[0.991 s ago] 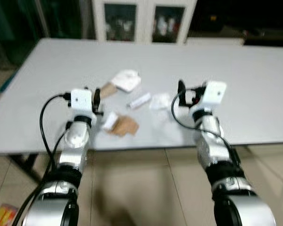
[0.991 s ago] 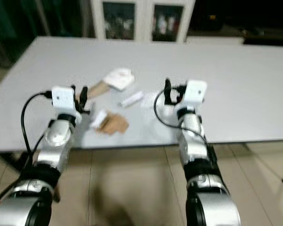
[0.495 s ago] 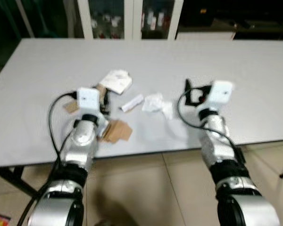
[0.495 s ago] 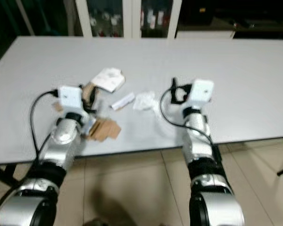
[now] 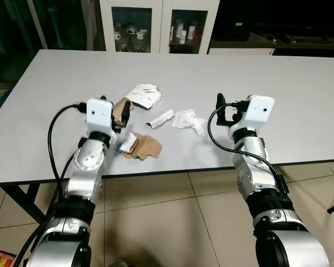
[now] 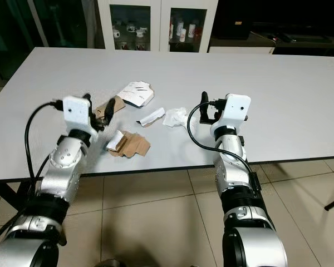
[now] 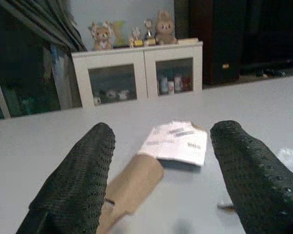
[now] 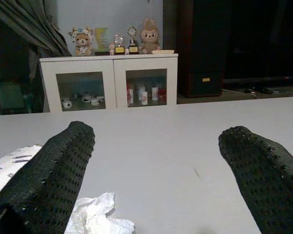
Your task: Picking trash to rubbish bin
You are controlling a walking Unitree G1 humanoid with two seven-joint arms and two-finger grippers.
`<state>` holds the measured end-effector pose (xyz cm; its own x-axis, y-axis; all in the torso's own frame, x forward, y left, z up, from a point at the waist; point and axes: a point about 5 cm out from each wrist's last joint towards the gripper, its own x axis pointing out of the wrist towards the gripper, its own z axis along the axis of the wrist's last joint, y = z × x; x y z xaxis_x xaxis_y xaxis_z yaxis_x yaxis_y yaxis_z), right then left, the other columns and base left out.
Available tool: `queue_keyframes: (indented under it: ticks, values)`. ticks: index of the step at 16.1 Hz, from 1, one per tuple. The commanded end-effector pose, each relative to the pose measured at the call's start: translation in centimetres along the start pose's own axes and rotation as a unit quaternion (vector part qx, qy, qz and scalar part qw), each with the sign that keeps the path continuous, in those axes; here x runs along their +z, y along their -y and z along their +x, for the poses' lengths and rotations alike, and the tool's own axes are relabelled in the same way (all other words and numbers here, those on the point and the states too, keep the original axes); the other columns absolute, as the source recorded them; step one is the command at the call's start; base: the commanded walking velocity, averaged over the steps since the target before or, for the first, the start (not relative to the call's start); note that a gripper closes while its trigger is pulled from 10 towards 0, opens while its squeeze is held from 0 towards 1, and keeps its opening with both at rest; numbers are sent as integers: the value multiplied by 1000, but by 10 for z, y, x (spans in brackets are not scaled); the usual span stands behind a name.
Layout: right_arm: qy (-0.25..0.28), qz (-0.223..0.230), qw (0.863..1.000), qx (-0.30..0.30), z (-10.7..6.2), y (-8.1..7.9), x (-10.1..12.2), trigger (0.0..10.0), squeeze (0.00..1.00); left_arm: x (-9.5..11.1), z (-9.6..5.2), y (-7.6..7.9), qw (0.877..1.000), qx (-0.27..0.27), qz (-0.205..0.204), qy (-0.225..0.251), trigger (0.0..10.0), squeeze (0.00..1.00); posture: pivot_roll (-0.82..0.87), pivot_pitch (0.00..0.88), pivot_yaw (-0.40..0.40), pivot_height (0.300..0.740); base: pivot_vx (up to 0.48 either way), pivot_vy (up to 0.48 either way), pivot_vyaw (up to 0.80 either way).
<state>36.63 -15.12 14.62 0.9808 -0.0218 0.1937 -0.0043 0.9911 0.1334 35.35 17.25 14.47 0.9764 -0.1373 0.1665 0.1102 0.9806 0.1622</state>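
Note:
Trash lies on the grey table (image 5: 55,78): a white printed paper (image 5: 143,94), a brown cardboard roll (image 5: 119,107), a white strip (image 5: 160,118), a crumpled white tissue (image 5: 188,120) and flat brown cardboard pieces (image 5: 145,147) with a white scrap (image 5: 127,142). My left gripper (image 5: 124,111) hovers open just in front of the cardboard roll (image 7: 134,183) and the paper (image 7: 178,141), holding nothing. My right gripper (image 5: 225,105) is open and empty, to the right of the tissue (image 8: 100,217).
The table's front edge (image 5: 172,172) runs just under both forearms. A white glass-door cabinet (image 5: 156,25) stands behind the table. Below are a tiled floor (image 5: 172,222), a dark table leg (image 5: 19,197) at the left and a coloured packet (image 5: 0,258) on the floor.
The camera has shifted and the picture has sharpened. Both grippers stay raised and open over the table's front part. The trash lies as before.

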Motion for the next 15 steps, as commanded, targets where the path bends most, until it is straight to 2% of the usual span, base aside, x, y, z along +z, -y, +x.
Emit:
queue_keyframes:
  ticks: [1, 4, 8, 12, 15]
  values:
    - [-13, -6, 1000, -3, -2, 4, -4, 10000, 0, 8, 2, 5, 1000, -23, 9, 9, 10000, 1000, 14, 40, -66, 740, 0, 0, 0]
    - [-17, -6, 1000, -4, -2, 3, -6, 10000, 0, 14, -2, 8, 998, -63, 9, 10, 10000, 1000, 18, 44, -64, 740, 0, 0, 0]
    - [-19, -4, 1000, -3, -3, 2, -7, 10000, 0, 25, -10, 16, 989, -148, 8, 5, 10000, 1000, 22, 47, -59, 740, 0, 0, 0]
    - [-23, -3, 1000, -3, -3, 1, -9, 10000, 0, 28, -16, 11, 988, -153, 6, -5, 10000, 1000, 30, 50, -56, 740, 0, 0, 0]
    - [-26, -4, 1000, -3, -4, 0, -10, 10000, 0, 17, -23, 7, 988, -143, 5, -49, 10000, 1000, 29, 50, -50, 740, 0, 0, 0]
